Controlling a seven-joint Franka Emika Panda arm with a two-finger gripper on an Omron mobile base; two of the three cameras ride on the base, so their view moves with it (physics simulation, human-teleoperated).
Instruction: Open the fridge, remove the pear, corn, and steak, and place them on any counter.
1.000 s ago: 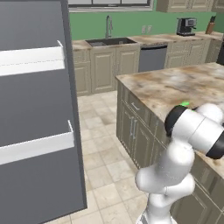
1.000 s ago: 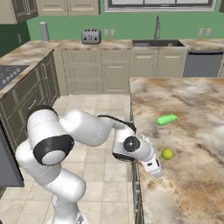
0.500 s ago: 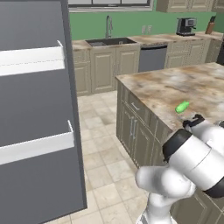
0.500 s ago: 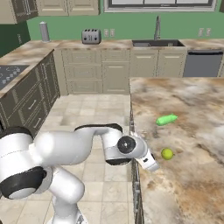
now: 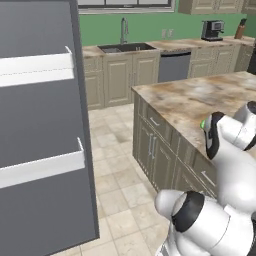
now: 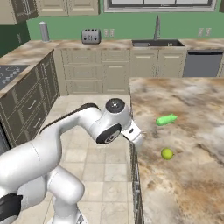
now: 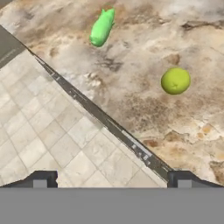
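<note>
On the island counter (image 6: 192,183) lie the round yellow-green pear (image 6: 166,153) and, a little beyond it, the elongated bright green corn (image 6: 166,119). My gripper (image 6: 136,136) hangs at the counter's left edge, left of both and touching neither. From the hand, the pear (image 7: 175,80) and corn (image 7: 102,27) rest on the marbled counter (image 7: 131,92) ahead; the gripper (image 7: 111,181) is open and empty, over the line between counter edge and floor. The fridge (image 5: 40,150) stands at the left with its door swung open, white shelves facing me. The steak is out of view.
A back counter runs along the green wall with a sink (image 5: 124,47), dishwasher (image 5: 173,66), coffee machine (image 5: 212,30) and toaster (image 6: 90,36). A stove counter (image 6: 13,74) is at the left. Tiled floor (image 5: 117,175) lies between fridge and island.
My gripper has drawn back from beside the pear to the island's left edge, and the arm has swung round. Pear and corn have stayed where they lay.
</note>
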